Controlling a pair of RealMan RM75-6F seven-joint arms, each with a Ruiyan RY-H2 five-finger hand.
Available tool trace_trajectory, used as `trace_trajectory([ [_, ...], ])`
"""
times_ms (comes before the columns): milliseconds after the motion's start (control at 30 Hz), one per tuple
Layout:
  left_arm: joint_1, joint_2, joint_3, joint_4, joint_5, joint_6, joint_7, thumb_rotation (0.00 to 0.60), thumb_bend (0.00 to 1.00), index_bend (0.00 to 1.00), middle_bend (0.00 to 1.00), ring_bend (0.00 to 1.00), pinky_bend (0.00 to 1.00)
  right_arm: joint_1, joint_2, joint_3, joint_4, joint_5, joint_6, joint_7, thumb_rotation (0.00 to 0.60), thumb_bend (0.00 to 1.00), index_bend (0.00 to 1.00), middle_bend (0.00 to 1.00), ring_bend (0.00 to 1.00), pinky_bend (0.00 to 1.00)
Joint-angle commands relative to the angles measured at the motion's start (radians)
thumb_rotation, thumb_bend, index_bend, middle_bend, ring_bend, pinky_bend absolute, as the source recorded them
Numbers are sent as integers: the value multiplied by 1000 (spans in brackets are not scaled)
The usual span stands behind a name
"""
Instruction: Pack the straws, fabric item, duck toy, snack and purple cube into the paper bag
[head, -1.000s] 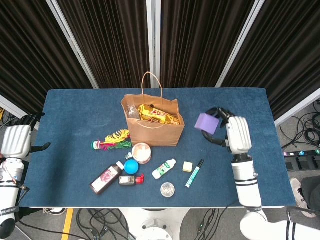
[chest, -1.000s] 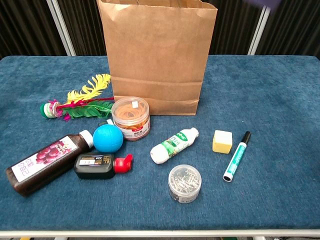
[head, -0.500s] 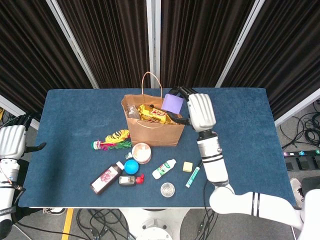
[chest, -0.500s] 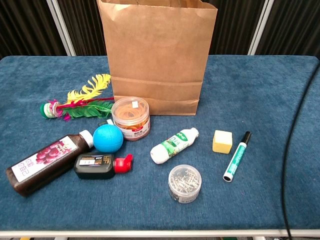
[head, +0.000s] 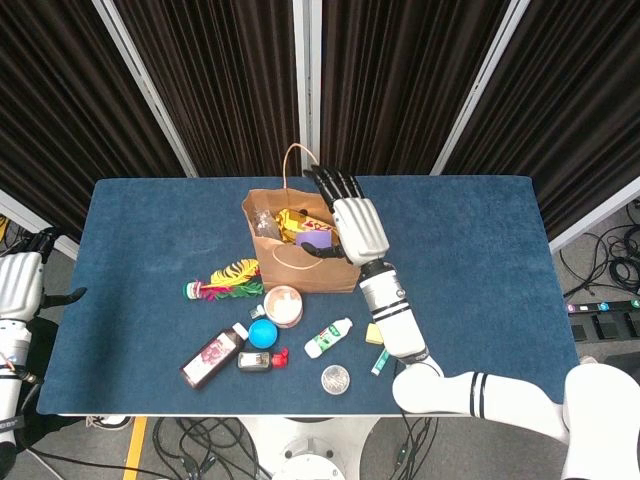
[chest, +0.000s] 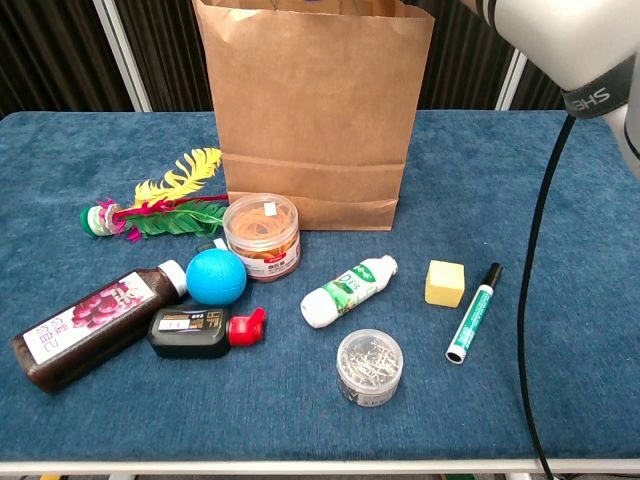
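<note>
Right hand (head: 352, 222) over the bag (head: 300, 262), fingers spread, holding nothing. Cube (head: 314, 239) inside the bag, just under the palm, beside the snack (head: 296, 221). Left hand (head: 18, 285) off the table's left edge, grasp unclear.

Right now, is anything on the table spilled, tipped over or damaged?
Nothing looks spilled or damaged. The paper bag stands upright, with the purple cube inside it. The dark juice bottle and small white bottle lie on their sides, capped.

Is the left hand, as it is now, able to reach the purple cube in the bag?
Probably not: the left hand sits beyond the table's far left edge, and the right hand covers the bag above the cube.
</note>
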Motion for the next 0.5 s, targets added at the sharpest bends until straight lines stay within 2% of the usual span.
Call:
trace_trajectory([
  [33,-3,-1,-1,-8,6,4,8,600,92,251,305,224,325,-22,25,-7,-10,-94,51,72,600,0,39,7,0,0],
  [133,-5,-3,-2,-18,9,6,12,600,92,251,304,222,325,-54,62,-19,-56,-152,97,91,600,0,38,10,0,0],
  [233,-3,-6,3,-30,15,9,18,600,93,250,304,221,325,-127,132,-60,-127,-261,191,97,600,0,38,24,0,0],
  [300,-2,-12,9,-36,21,8,18,600,93,251,304,222,325,-194,191,-100,-152,-342,271,79,600,0,37,43,0,0],
  [367,3,-24,19,-39,29,10,13,600,92,251,304,222,327,-271,239,-151,-132,-417,366,52,600,0,36,73,0,0],
  [500,13,-64,50,-13,82,26,5,600,90,251,304,221,328,-427,311,-270,-57,-454,468,41,600,0,35,83,0,0],
])
